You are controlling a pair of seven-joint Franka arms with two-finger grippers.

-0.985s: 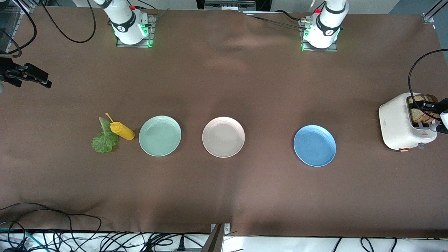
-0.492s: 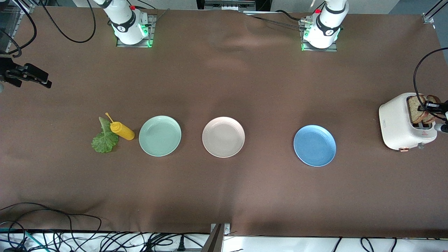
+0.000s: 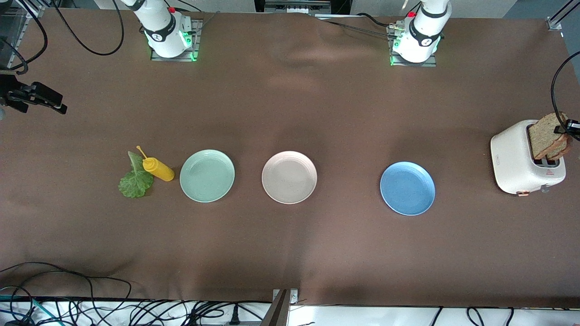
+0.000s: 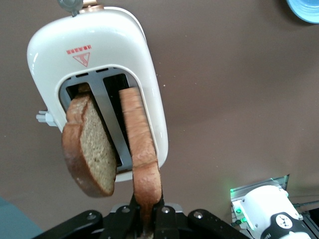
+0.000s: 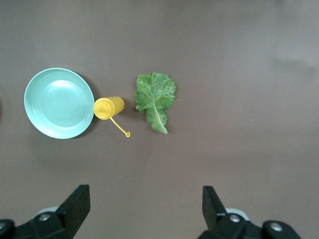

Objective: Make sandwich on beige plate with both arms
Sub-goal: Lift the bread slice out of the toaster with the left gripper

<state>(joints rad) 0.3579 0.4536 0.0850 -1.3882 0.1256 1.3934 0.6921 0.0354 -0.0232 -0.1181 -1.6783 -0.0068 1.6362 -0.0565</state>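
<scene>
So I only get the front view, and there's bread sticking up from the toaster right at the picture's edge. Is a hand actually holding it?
Observer: Yes. The left wrist view shows the left hand shut on one toast slice, pinching its crust edge.
Operator: Is it out of the toaster?
Observer: Not quite. Its lower end sits at the mouth of one slot of the toaster.
Operator: Just that one slice?
Observer: No, a second slice leans out of the other slot, and nothing touches it.
Operator: And the other hand?
Observer: The right wrist view shows the right hand wide open and holding nothing.
</scene>
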